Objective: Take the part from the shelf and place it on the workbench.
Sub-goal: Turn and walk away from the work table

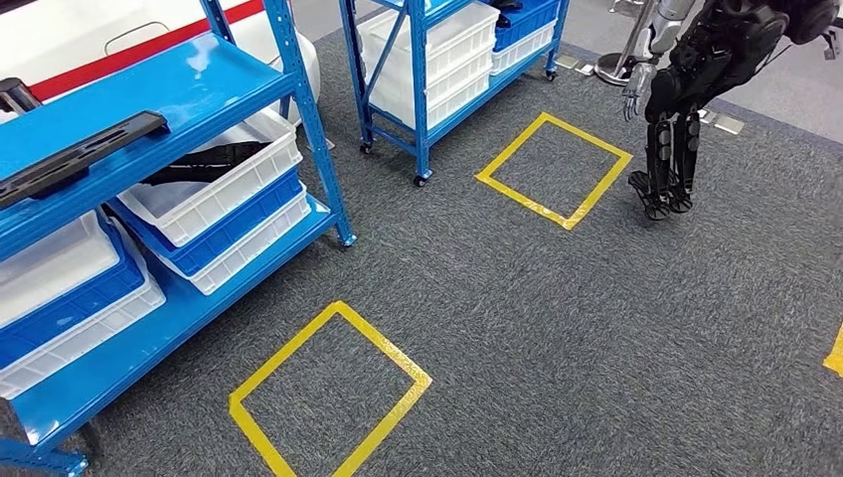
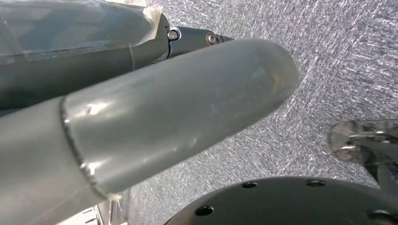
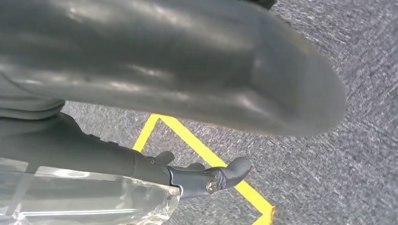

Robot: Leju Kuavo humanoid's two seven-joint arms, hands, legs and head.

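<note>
Head view: I see blue shelf [image 1: 149, 104] at left, long black part [image 1: 84, 151] lying on its top deck near front edge. White bin [image 1: 224, 189] on level below holds another dark piece [image 1: 204, 161]. Second shelf [image 1: 437, 60] further back. Yellow tape square [image 1: 328, 393] on grey carpet [image 1: 596, 328] close to me, another [image 1: 554, 169] beyond. Other robot [image 1: 696, 89] standing at far right. Left hand [image 2: 155, 122] hanging over carpet, holding nothing, fingers straight. Right hand [image 3: 187, 70] holding nothing, fingers extended, above tape line
</note>
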